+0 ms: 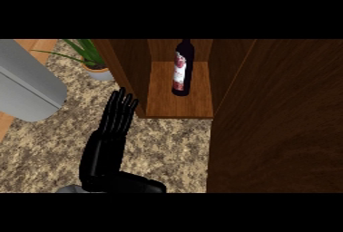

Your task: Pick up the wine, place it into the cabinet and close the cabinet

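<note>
On cabinet shelf (179, 102), about midway between front and back: wine bottle (182, 68), upright, dark glass, red-and-white label facing out. Stands alone in the open compartment, clear of both side walls, nearer the middle than either wall. Not touched by anything.

Cabinet (127, 68) of dark brown wood, interior lighter brown. Cabinet door (275, 122) swung open, filling the right side of the view from top to bottom edge, its face blocking whatever lies behind.

Left robot hand (110, 136) over speckled granite tabletop (40, 149), just left of the shelf's front edge. Black, fingers straight and held together, pointing up the view toward the cabinet's left wall; released, holding nothing. Fingertips (124, 97) close beside that wall; contact cannot be told. Well apart from the bottle.

Right robot hand not seen anywhere, possibly behind the door.

Left of cabinet: potted plant (94, 61), green blade leaves, pale pot, sitting on the tabletop near the cabinet's left wall. Further left: large grey rounded object (26, 86), tilted, identity unclear. Strip of light wood surface (36, 45) at upper left corner and along left edge.
</note>
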